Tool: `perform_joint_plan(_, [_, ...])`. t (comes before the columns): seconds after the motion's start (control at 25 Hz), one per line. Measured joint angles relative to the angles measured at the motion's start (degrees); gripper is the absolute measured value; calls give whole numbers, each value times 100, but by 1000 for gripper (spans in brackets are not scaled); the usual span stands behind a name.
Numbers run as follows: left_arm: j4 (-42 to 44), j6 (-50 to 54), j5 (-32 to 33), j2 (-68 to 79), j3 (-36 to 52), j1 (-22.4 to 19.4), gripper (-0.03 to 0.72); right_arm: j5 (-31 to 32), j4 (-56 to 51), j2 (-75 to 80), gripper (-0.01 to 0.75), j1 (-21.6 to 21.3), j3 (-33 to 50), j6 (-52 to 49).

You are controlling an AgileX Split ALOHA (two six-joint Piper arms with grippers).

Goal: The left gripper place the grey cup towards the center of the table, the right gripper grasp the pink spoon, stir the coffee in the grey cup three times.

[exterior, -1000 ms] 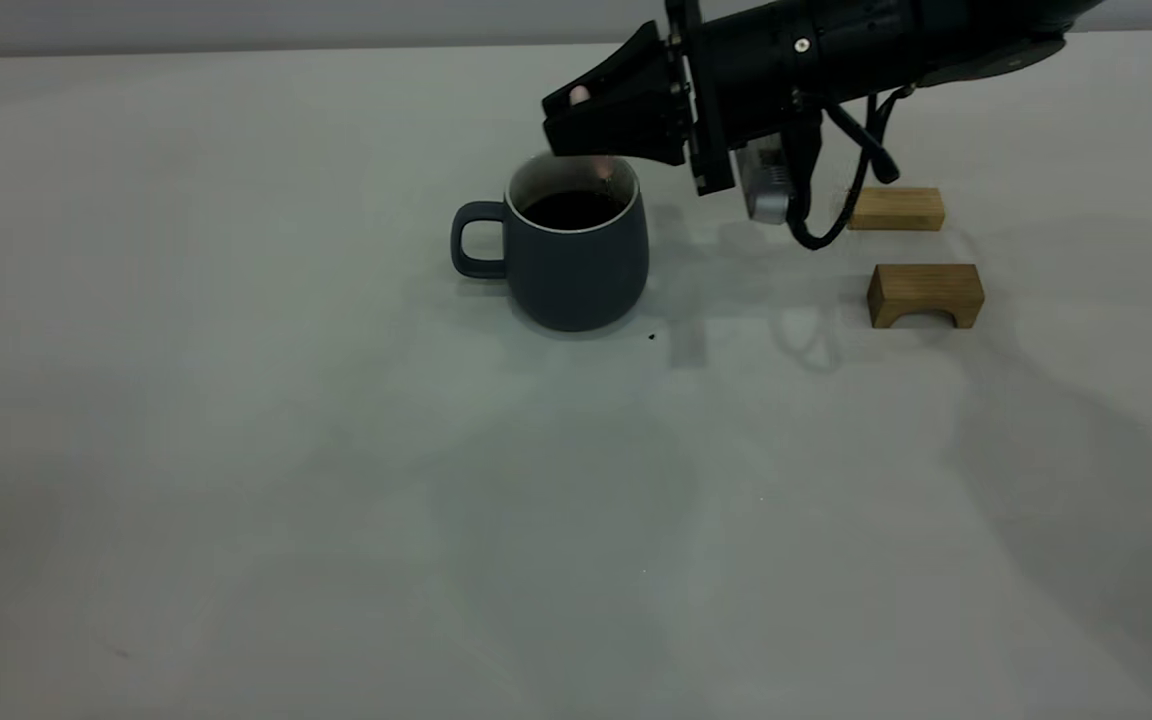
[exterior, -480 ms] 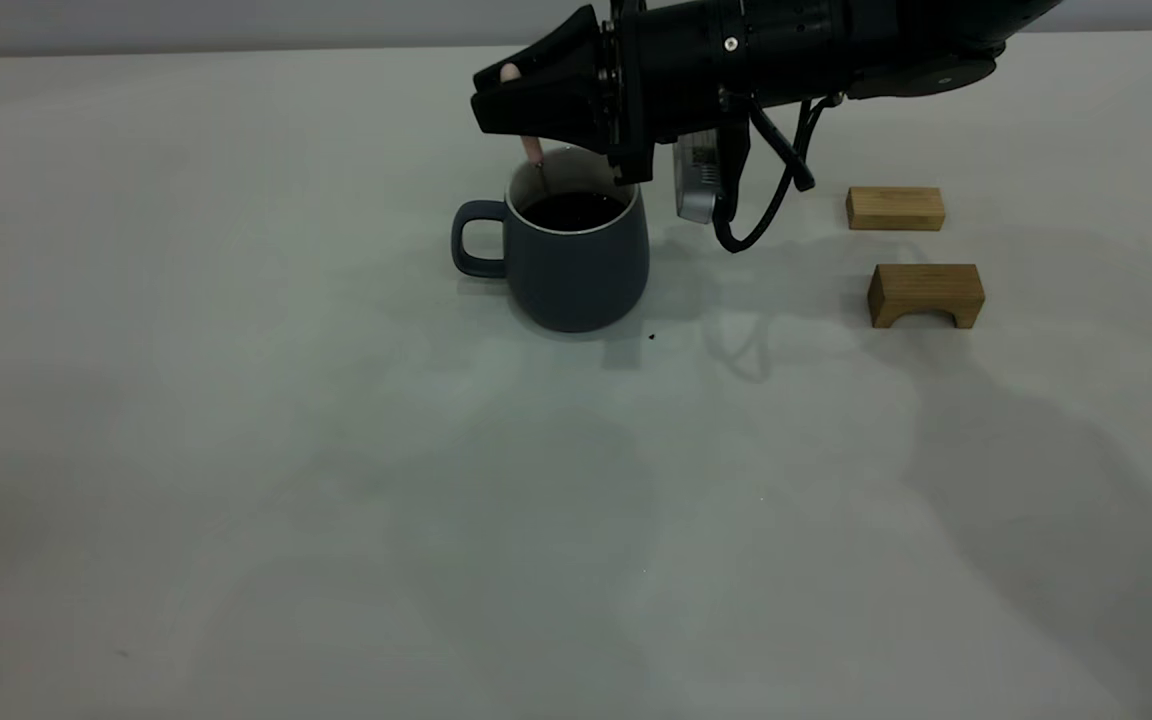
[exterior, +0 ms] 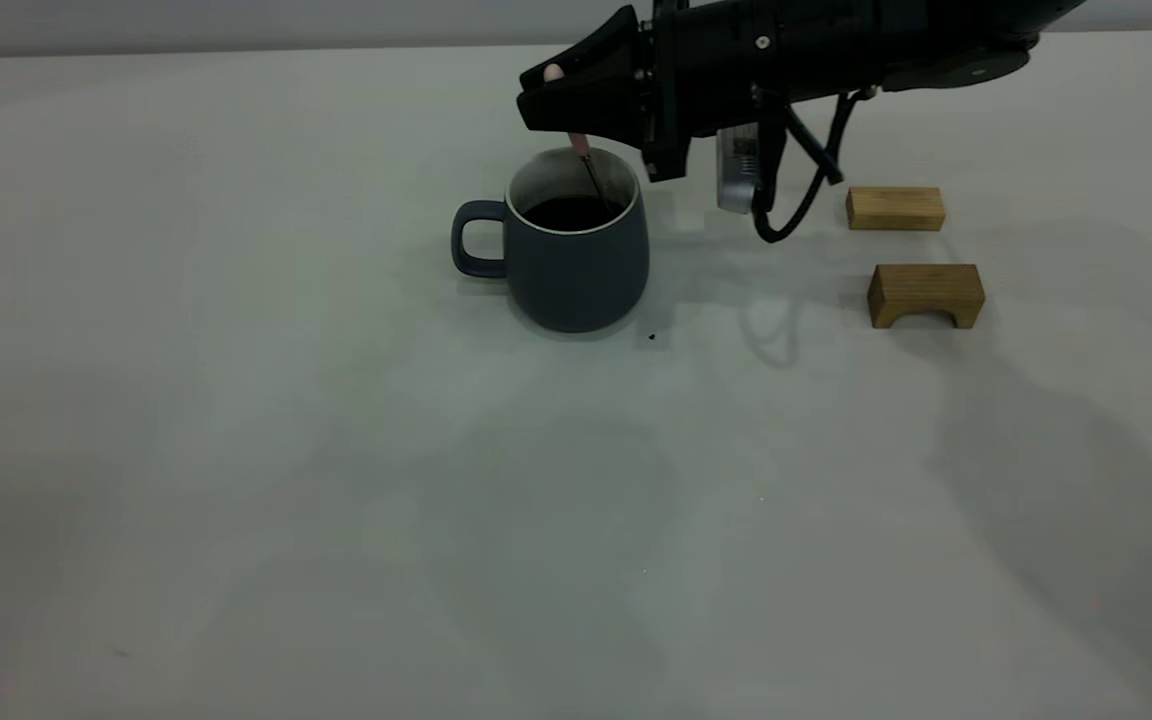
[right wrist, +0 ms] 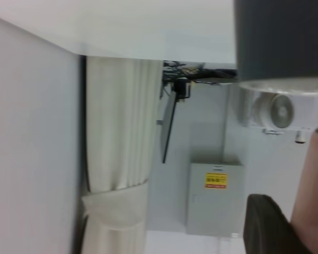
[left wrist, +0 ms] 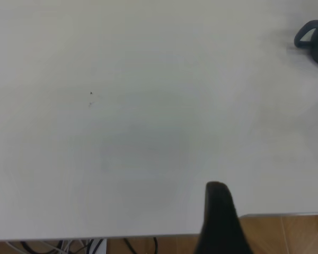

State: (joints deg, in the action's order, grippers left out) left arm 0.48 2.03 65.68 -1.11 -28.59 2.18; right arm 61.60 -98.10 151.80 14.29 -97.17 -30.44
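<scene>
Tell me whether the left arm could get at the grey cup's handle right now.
Probably yes: the handle of the grey cup faces left over bare table, and the right gripper, holding the pink spoon, works above the rim.

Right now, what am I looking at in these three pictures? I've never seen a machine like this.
This is a table rig with two robot arms, each ending in a two-fingered hand. The wide picture is taken from outside, facing the off-white table. There the black right hand reaches in from the right, shut on a slim pink-handled spoon whose metal end dips into the dark coffee in a squat slate-grey mug. Two small wooden blocks lie farther right. The other two pictures come from cameras on the arms' wrists. The left one shows the left hand's dark finger near the table's edge, far from the mug. The right one looks out sideways past the mug at the room.
</scene>
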Motion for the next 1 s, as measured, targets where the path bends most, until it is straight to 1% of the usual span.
perform_joint_plan(0.16, [0, 0, 0, 0, 0, 0, 568, 384, 476, 0, 133, -118, 0, 14])
perform_joint_plan(0.36, [0, 0, 0, 0, 0, 0, 568, 555, 867, -5, 134, -172, -18, 36])
perform_joint_plan(0.44, [0, 0, 0, 0, 0, 0, 568, 589, 1062, -31, 155, -172, -25, 36])
perform_joint_plan(0.48, [0, 0, 0, 0, 0, 0, 568, 568, 1238, -50, 179, -172, -25, 36])
perform_joint_plan(0.52, [0, 0, 0, 0, 0, 0, 568, 538, 1447, -61, 219, -172, -25, 25])
perform_joint_plan(0.6, [0, 0, 0, 0, 0, 0, 568, 495, 1829, -106, 318, -172, -25, 17])
perform_joint_plan(0.72, [0, 0, 2, 0, 0, 0, 568, 494, 2448, -332, 487, -172, -19, 17])
perform_joint_plan(0.8, [0, 0, 2, 0, 0, 0, 568, 500, 3008, -597, 562, -172, -19, 17])
perform_joint_plan(0.88, [0, 0, 2, 0, 0, 0, 568, 516, 3761, -878, 595, -172, -19, 70])
perform_joint_plan(1.0, [0, 0, 2, 0, 0, 0, 568, 573, 5470, -1360, 580, -167, -19, 150])
